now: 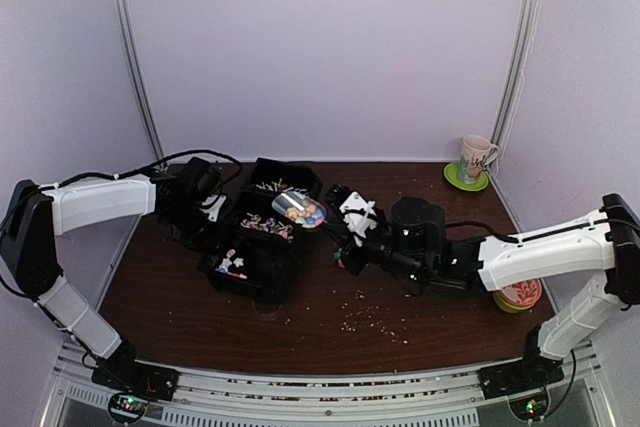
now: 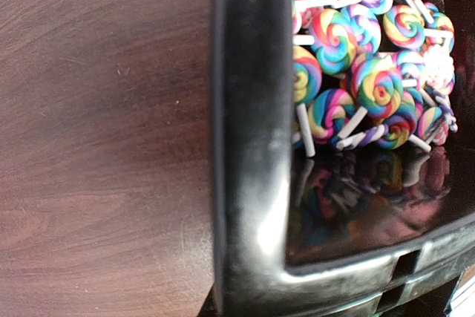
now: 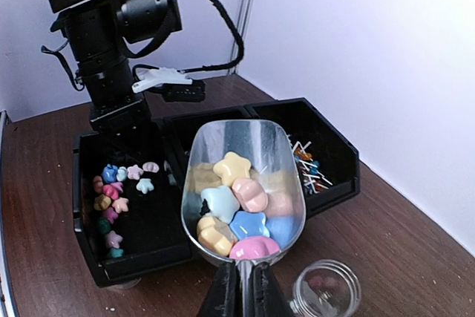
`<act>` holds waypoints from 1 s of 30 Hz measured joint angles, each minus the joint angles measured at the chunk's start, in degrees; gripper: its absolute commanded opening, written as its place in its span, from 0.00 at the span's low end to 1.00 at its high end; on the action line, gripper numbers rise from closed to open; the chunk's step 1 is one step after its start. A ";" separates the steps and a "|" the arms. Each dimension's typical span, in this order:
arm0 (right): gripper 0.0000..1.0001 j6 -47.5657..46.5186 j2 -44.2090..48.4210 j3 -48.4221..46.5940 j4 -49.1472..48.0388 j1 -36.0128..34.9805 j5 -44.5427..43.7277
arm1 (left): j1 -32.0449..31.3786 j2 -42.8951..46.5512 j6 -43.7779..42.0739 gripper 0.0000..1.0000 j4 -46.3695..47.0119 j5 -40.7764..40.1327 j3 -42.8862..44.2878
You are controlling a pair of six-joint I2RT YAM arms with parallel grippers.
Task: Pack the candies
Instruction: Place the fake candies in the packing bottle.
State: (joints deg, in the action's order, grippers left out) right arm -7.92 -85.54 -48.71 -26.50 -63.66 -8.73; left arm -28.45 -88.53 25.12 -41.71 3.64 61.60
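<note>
Nearest container is the clear plastic scoop (image 3: 245, 133). The right gripper (image 3: 245, 291) has its fingers pressed tight on the handle, and the scoop hangs level over the middle of the tray (image 3: 83, 220). It's loaded with candies (image 3: 237, 206), chunky pastel stars in yellow, pink and blue.

Just beside the gripper, a small glass jar (image 3: 326, 291) stands open on the table, off the tray's corner. Can't tell what's in it.

The tray is black with compartments, sitting left of the table's middle. The near one has a loose row of the same star candies along one wall. The middle one holds swirly rainbow lollipops (image 2: 375, 83) heaped on their white sticks. Only its right end is hidden by the scoop. The far one holds other candies on thin white sticks.

The left gripper (image 3: 119, 125) sits right on the tray's left rim and looks pinched on it, though the fingers are hidden.

The table (image 1: 330, 287) is dark wood with pale crumbs (image 1: 365, 322) scattered toward the near edge. Pale walls (image 1: 330, 47) on three sides.

A patterned bowl (image 1: 520, 297) at the right edge is half covered by the right arm. A mug (image 1: 477, 155) on a green saucer (image 1: 462, 182) stands in the far right corner.
</note>
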 measured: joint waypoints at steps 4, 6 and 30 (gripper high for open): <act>0.00 1.14 6.97 1.46 8.02 0.57 -3.08 | 0.00 0.02 0.00 0.00 0.00 0.00 0.00; 0.00 1.99 10.29 2.12 12.96 0.87 -4.59 | 0.02 0.02 0.00 0.00 0.00 0.02 0.00; 0.00 6.99 15.04 -7.06 50.80 6.54 -8.28 | 0.00 0.02 0.02 0.00 0.00 0.07 0.00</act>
State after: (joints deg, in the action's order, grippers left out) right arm -0.93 -70.50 -55.77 24.29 -57.12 -17.02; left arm -28.45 -88.51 25.15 -41.71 3.70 61.60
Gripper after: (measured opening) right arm 0.058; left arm 0.077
